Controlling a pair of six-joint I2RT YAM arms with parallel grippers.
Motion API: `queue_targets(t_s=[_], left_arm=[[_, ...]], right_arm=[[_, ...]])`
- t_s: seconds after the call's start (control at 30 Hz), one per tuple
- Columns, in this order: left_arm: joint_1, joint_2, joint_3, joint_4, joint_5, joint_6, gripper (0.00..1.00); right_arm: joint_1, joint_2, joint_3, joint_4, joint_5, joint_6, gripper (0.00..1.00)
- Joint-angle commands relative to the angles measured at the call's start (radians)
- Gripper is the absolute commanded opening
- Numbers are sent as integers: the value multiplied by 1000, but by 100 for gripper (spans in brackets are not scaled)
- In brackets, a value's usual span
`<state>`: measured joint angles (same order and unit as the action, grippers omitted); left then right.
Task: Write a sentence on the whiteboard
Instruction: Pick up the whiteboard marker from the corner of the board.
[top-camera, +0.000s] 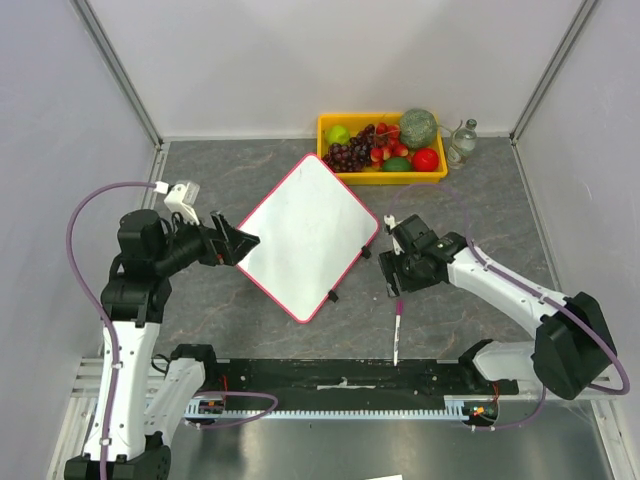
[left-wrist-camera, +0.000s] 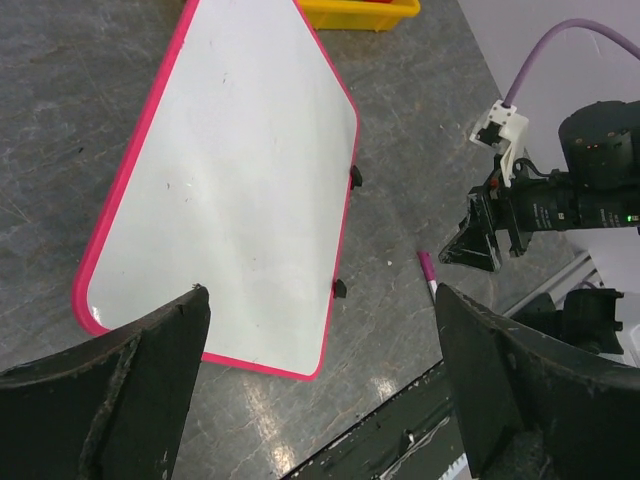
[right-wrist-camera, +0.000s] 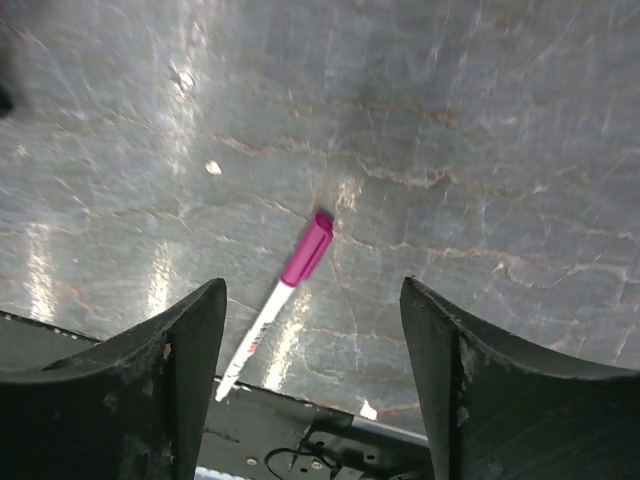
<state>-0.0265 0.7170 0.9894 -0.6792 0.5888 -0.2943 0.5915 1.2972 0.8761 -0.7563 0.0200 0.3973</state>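
While the left claw (top-camera: 240, 244) gapes beside the whiteboard (top-camera: 305, 235), the right claw (right-wrist-camera: 314, 296) gapes above a marker (right-wrist-camera: 272, 305).

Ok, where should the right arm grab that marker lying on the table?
Probably the marker's pink cap, coming straight down with the open right end effector. It lies flat on the table, clear of the whiteboard, so fingers can straddle it crosswise.

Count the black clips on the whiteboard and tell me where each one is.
2. Both are on the whiteboard edge facing the marker: the upper clip near the board's right corner, the lower clip nearer its bottom corner. Others could hide under the board.
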Motion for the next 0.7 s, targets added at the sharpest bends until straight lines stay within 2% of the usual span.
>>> queue_targets(t_s=[0.0,0.2,0.33,0.43,0.53,0.67], left_arm=[[-3,12,-8,-7,78,52,97],[-3,-17,-103,87,118,9,99],[-4,-24,-121,95,128,10,99],[-6,-16,-115,90,128,20,99],[-7,-4,-106,86,126,26,98],[-15,4,-87,84,118,30,98]], right_arm=[[17,2,-48,-34,12,49,75],[25,37,-101,54,-54,84,67],[25,97,-152,133,-110,107,60],[27,123,-189,207,-141,141,46],[27,166,-195,244,-143,146,41],[25,200,-175,279,-140,149,12]])
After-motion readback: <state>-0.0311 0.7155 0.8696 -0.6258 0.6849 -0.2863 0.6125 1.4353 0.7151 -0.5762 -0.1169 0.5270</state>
